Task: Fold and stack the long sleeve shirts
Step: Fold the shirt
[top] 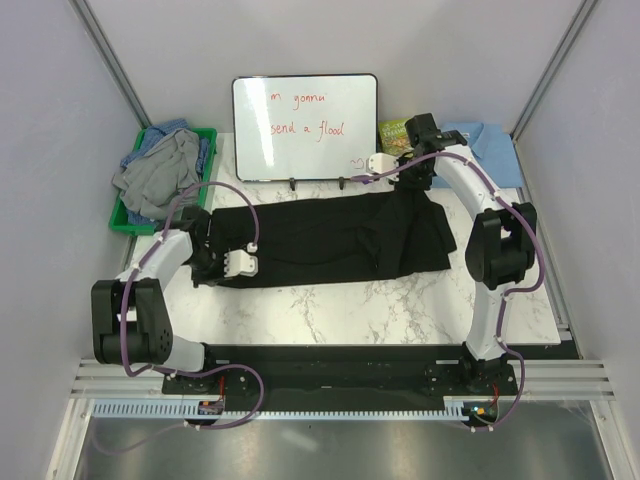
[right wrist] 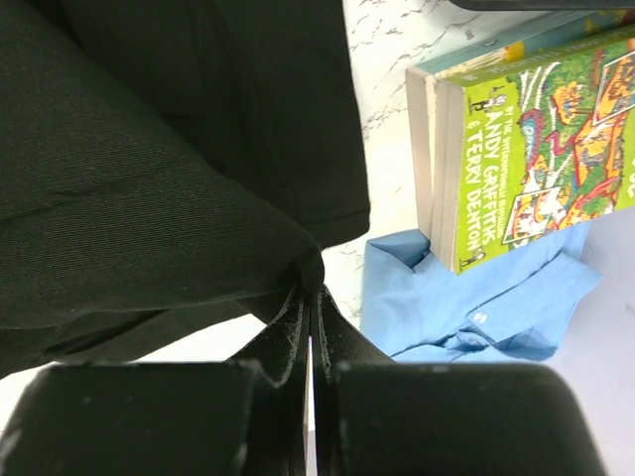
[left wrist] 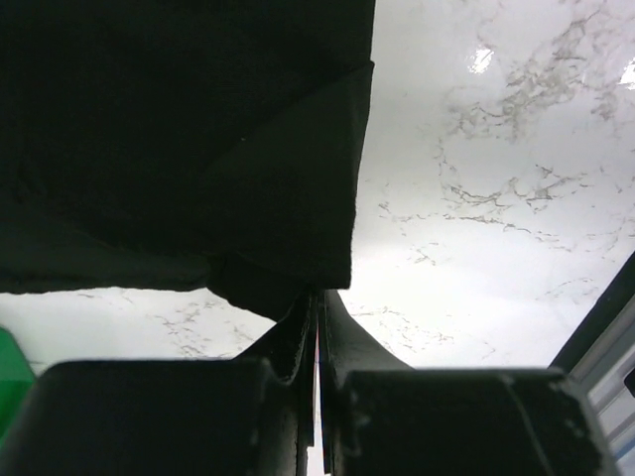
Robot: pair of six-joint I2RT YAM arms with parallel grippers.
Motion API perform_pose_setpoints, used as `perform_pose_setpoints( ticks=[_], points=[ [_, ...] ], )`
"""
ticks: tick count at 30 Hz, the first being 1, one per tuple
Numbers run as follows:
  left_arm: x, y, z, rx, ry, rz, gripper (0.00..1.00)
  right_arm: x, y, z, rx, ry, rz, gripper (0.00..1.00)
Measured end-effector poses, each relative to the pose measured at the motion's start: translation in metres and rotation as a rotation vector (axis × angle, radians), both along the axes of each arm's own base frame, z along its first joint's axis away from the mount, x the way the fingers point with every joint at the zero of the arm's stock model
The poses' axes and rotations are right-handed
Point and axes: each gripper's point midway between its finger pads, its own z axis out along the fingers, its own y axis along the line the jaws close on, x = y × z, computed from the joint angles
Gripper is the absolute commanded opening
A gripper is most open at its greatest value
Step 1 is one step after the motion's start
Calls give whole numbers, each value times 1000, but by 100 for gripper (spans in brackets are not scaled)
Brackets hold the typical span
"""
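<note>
1. Top view: the black shirt [top: 330, 240] lies spread across the middle of the counter [top: 400, 310]. The left gripper [top: 243, 262] is at its lower left edge and the right gripper [top: 392, 170] at its upper right.
2. Left wrist view: the gripper is closed, pinching the shirt's corner at bottom centre.
3. Right wrist view: the gripper is closed on a black fold. A light blue shirt [right wrist: 466, 307] and a green book [right wrist: 536, 129] lie at right.

Left hand [left wrist: 317, 302] and right hand [right wrist: 312, 290] both clamped shut, well apart.

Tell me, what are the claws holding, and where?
Both hold the black shirt. The left claw pinches a folded corner at its edge; the right claw pinches a bunched fold of cloth.
</note>
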Motion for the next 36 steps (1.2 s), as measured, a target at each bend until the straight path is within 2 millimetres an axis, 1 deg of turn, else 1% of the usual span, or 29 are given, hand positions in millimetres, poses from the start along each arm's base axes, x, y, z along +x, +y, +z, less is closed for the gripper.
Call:
perform_pose_setpoints(
  ticks=[2, 5, 6, 8, 10, 12, 13, 14, 15, 16, 17, 19, 21, 23, 26, 28, 30, 31, 32, 33, 36],
  points=[
    [-2, 5, -6, 20, -1, 3, 2, -1, -1, -2, -1, 5, -2, 0],
    [0, 13, -13, 49, -25, 15, 2, -3, -3, -4, -2, 8, -4, 0],
    [1, 15, -15, 54, -39, 20, 4, -3, -4, -4, -2, 7, -5, 0],
    [6, 20, -13, 62, -74, 28, 19, -5, -4, -4, -3, 6, -4, 1],
    [9, 23, -9, 68, -107, 34, 22, -5, -4, -2, 2, 2, -3, 3],
    [10, 25, -7, 66, -120, 46, 24, -6, -2, 1, 10, -2, -2, 3],
    [9, 26, -6, 57, -120, 57, 25, -6, -1, 3, 13, -4, 0, 6],
    [8, 27, -6, 45, -113, 77, 29, -7, 1, 4, 19, -6, 0, 8],
    [5, 28, -5, 31, -97, 100, 32, -7, 1, 5, 24, -7, -4, 13],
    [4, 29, -3, 11, -76, 128, 34, -8, 2, 6, 30, -7, -7, 38],
    [4, 31, 1, -15, -56, 164, 38, -9, 3, 7, 35, -4, -11, 50],
    [10, 34, 11, -66, -40, 234, 41, -13, 4, 10, 44, 11, -33, 67],
    [17, 36, 22, -111, -42, 284, 43, -20, 3, 14, 48, 38, -49, 69],
    [16, 32, 27, -153, -34, 308, 44, -28, 0, 22, 58, 70, -69, 72],
    [5, 19, 27, -209, 9, 324, 46, -39, -6, 39, 106, 118, -114, 74],
    [-3, 12, 25, -236, 34, 335, 46, -42, -17, 44, 148, 139, -168, 75],
    [-12, 7, 23, -255, 56, 347, 47, -50, -33, 37, 167, 176, -224, 71],
    [-16, 5, 22, -260, 63, 353, 47, -60, -43, 28, 168, 217, -259, 70],
    [-20, 3, 21, -263, 69, 358, 47, -73, -55, 15, 168, 278, -307, 69],
    [-25, 2, 19, -267, 74, 364, 47, -84, -64, 5, 171, 327, -344, 65],
    [-34, -1, 16, -268, 88, 382, 47, -109, -81, -19, 186, 445, -445, 63]
  ],
)
